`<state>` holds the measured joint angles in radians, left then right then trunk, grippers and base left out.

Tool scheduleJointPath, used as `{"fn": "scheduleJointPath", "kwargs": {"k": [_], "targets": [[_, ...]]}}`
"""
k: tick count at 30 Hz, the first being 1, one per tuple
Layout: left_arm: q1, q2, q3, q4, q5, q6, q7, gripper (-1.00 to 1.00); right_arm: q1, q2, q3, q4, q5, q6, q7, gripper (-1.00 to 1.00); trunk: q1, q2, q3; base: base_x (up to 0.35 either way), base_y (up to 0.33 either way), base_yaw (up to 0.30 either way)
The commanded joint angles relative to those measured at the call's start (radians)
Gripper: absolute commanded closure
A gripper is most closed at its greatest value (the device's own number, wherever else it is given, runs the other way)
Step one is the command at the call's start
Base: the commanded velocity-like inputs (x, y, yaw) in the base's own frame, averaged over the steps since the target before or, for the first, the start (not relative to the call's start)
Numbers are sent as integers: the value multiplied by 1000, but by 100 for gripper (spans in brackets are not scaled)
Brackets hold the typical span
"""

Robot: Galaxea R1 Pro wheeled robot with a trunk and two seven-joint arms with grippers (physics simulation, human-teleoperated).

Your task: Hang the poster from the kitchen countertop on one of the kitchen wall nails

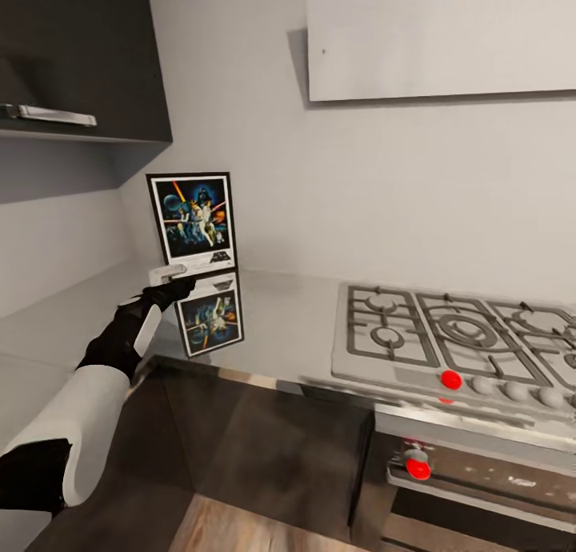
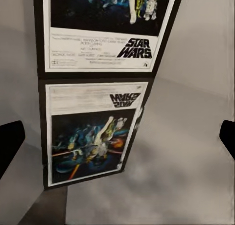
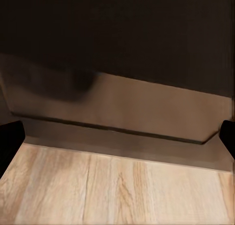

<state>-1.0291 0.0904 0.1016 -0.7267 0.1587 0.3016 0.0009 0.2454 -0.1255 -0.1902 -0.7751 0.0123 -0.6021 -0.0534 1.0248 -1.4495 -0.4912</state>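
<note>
Head view shows me the poster [image 1: 193,220] standing upright on the worktop [image 1: 288,320], leaning against the pale wall left of the gas hob [image 1: 456,336], its mirror image lying in the glossy slab below. My left end effector [image 1: 164,278] sits at the poster's lower left edge, and in the left wrist view its fingertips [image 2: 10,146] are spread wide with nothing between them. I judge the step is the grasp: I should ease forward, straddle the frame's bottom edge and close squarely so the print does not tip. The dark upper cabinet [image 1: 80,56] hangs above the poster and could crowd the lift. My right end effector [image 3: 117,142] looks wide too, pointed at the wooden floor [image 3: 117,191].
</note>
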Motion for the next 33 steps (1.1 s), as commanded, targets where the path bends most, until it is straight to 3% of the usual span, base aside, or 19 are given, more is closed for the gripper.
{"fn": "scheduleJointPath", "kwargs": {"k": [1, 14, 26, 33], "targets": [[0, 0, 1, -2, 10, 7, 0, -100, 0, 0, 2, -1, 2, -1, -5, -100, 0, 0, -1, 65, 24, -239], [0, 0, 1, -1, 10, 6, 0, -100, 0, 0, 2, 0, 2, -1, -5, -100, 0, 0, -1, 105, 94, -137], [0, 3, 3, -2, 10, 5, 2, -100, 0, 0, 1, 1, 2, -1, -6, -100, 0, 0, -1, 101, 21, 1], [0, 3, 3, -2, 10, 5, 2, -100, 0, 0, 0, 6, 2, -2, -7, -100, 0, 0, -1, 31, 1, 192]]}}
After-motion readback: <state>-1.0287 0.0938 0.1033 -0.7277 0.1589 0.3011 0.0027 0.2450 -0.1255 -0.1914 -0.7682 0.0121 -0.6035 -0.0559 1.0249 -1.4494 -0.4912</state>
